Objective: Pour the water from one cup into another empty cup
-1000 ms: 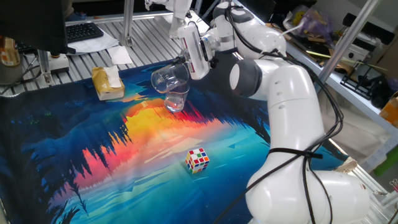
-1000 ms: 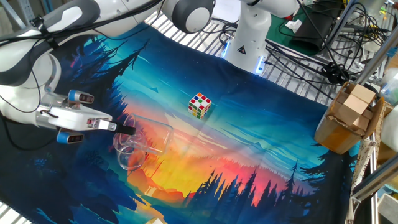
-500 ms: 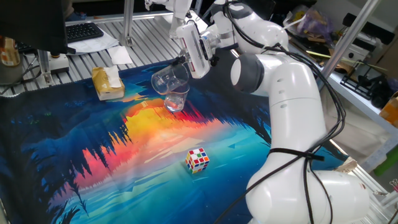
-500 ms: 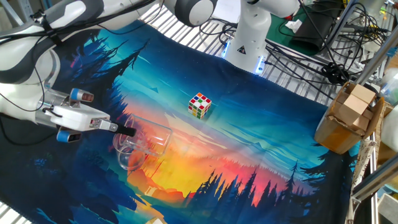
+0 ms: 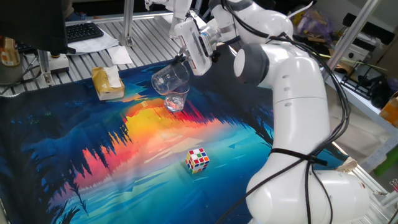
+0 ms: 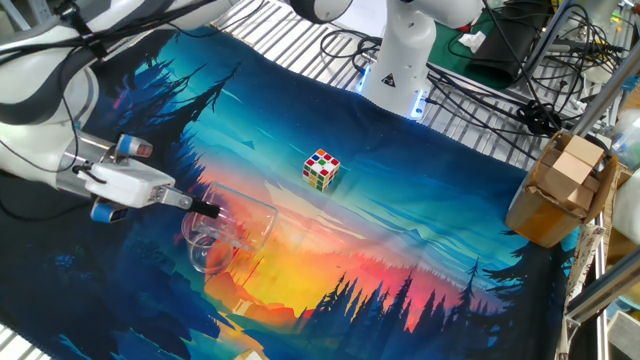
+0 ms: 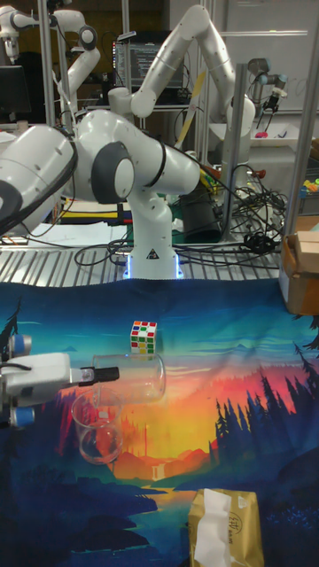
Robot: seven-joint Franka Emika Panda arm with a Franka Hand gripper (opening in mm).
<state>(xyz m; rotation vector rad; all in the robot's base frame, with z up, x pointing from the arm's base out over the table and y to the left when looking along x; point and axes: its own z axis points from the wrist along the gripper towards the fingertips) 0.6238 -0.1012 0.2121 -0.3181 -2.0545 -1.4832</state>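
My gripper (image 5: 181,61) is shut on the rim of a clear glass cup (image 5: 168,79), held tipped on its side above the mat. Directly under its mouth a second clear cup (image 5: 177,100) stands upright on the colourful cloth. The other fixed view shows the tipped cup (image 6: 246,218) lying nearly level, with my gripper (image 6: 205,210) at its left end and the upright cup (image 6: 208,246) below. In the tall view the held cup (image 7: 133,377) is horizontal over the standing cup (image 7: 97,431). The water is visible at the bottom of the standing cup.
A Rubik's cube (image 5: 198,159) sits on the cloth nearer the robot base. A yellow tissue box (image 5: 107,83) lies at the cloth's far side. A cardboard box (image 6: 560,190) stands at one edge. A keyboard (image 5: 81,30) and cables lie off the cloth.
The gripper body has turned slightly at the wrist. The held cup stays tipped over the standing cup, almost in the same place.
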